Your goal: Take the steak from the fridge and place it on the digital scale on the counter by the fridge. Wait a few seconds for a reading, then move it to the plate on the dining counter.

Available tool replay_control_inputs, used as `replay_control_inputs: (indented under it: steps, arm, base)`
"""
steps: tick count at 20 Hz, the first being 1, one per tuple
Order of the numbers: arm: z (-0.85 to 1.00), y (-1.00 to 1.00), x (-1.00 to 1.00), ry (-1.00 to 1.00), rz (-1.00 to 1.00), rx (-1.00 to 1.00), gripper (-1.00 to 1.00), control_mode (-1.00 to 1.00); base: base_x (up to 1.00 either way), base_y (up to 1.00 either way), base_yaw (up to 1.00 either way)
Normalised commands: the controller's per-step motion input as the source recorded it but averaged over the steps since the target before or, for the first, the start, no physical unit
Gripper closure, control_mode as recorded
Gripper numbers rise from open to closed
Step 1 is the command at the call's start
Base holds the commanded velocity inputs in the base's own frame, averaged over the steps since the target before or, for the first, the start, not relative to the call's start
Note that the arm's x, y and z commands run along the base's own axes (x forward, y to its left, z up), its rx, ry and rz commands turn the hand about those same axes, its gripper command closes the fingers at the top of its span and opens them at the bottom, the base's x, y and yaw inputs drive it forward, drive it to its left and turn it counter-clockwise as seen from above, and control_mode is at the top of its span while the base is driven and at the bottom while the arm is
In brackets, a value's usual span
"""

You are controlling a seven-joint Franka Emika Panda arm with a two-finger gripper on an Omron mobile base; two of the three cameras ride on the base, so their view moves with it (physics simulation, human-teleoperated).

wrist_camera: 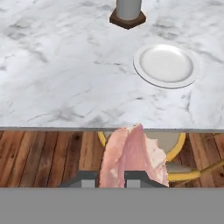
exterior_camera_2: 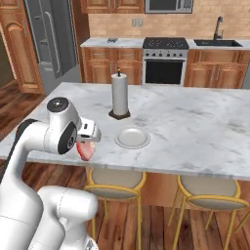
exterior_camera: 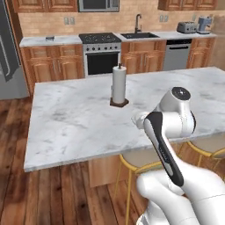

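My gripper (exterior_camera_2: 87,145) is shut on the steak (exterior_camera_2: 85,151), a pinkish-red slab hanging from it just off the near edge of the dining counter (exterior_camera_2: 195,127). In the hand view the steak (wrist_camera: 131,155) stands between the two finger tips of the gripper (wrist_camera: 110,178), above the wood floor and a stool. The white plate (exterior_camera_2: 132,137) lies bare on the marble, a short way ahead and to the right; it also appears as plate (wrist_camera: 165,64). Far behind, the digital scale (exterior_camera_2: 113,39) sits on the counter (exterior_camera_2: 105,44) beside the fridge (exterior_camera_2: 49,39).
A paper towel roll on a dark base (exterior_camera_2: 119,95) stands just behind the plate. Yellow-legged stools (exterior_camera_2: 114,181) are tucked under the island's near edge. A stove (exterior_camera: 100,48), sink and dishwasher line the back wall.
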Motion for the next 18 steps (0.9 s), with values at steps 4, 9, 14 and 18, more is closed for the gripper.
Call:
replay_control_inputs:
  steps: [4, 9, 14, 18]
  arm:
    - [0.00, 0.00, 0.00, 0.00, 0.00, 0.00, 1.00, 1.00]
    - [0.00, -0.07, 0.31, 0.04, 0.00, 0.00, 1.00, -1.00]
    - [-0.04, -0.42, 0.98, 0.08, 0.00, 0.00, 1.00, -1.00]
    - [-0.14, -0.58, 1.00, 0.11, 0.00, 0.00, 1.00, -1.00]
  base:
    - [0.66, -0.59, 0.24]
    - [0.42, -0.06, 0.00]
    - [0.00, 0.00, 0.00]
    - [0.00, 0.00, 0.00]
